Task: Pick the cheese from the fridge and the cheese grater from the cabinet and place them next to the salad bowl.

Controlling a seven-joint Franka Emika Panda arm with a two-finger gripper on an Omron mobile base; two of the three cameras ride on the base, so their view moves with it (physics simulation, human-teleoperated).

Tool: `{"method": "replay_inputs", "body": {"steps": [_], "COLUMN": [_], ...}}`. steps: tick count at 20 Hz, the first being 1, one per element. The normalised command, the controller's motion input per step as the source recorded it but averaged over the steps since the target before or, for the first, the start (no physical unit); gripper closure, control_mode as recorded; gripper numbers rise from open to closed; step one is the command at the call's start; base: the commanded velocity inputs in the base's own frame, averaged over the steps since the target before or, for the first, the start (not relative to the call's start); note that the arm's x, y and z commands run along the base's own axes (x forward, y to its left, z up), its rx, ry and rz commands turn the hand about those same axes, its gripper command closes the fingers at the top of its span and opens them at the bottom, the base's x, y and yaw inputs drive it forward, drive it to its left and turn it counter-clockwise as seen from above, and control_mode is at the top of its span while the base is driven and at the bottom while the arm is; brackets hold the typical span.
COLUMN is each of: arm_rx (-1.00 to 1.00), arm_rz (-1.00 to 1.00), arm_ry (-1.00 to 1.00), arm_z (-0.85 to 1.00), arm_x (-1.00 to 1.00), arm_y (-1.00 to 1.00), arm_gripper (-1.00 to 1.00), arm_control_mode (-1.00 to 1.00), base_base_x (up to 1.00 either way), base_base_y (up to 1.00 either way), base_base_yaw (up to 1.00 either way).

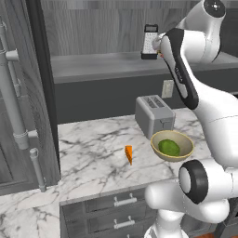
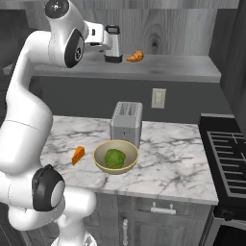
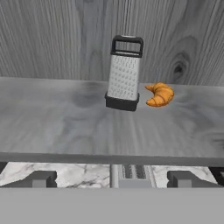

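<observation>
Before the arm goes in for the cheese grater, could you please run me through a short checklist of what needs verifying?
1. Cheese already on the counter, left of the salad bowl: ok.
2. Cheese grater upright on the cabinet shelf: ok.
3. End effector open, nothing held: ok.
4. End effector lined up with the grater: ok, roughly centred in the hand view.
5. Croissant apart from the grater: ok, though close beside it.
6. Free counter beside the bowl, right of it: ok.
</observation>
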Motion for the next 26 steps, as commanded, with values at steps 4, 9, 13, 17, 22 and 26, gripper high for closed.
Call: {"method": "replay_inputs", "body": {"steps": [4,9,13,17,22,26], "arm_rx": [0.01,0.01,0.04,0.01,0.01,0.01], "arm_rz": [-0.03,-0.02,-0.01,-0.01,-0.02,-0.06], "arm_ry": [0.0,0.0,-0.01,-0.04,-0.03,0.0], "arm_z": [-0.05,-0.09,-0.03,-0.02,-0.01,0.0], "arm_x": [0.39,0.43,0.42,0.4,0.41,0.38], "arm_y": [0.0,0.0,-0.07,-0.04,-0.03,0.0], "arm_gripper": [-1.0,-1.0,-1.0,-1.0,-1.0,-1.0], "arm_control_mode": [-1.0,-1.0,-1.0,-1.0,-1.0,-1.0], "base_base_x": [0.0,0.0,0.0,0.0,0.0,0.0], "base_base_y": [0.0,0.0,0.0,0.0,0.0,0.0], "base_base_yaw": [0.0,0.0,0.0,0.0,0.0,0.0]}}
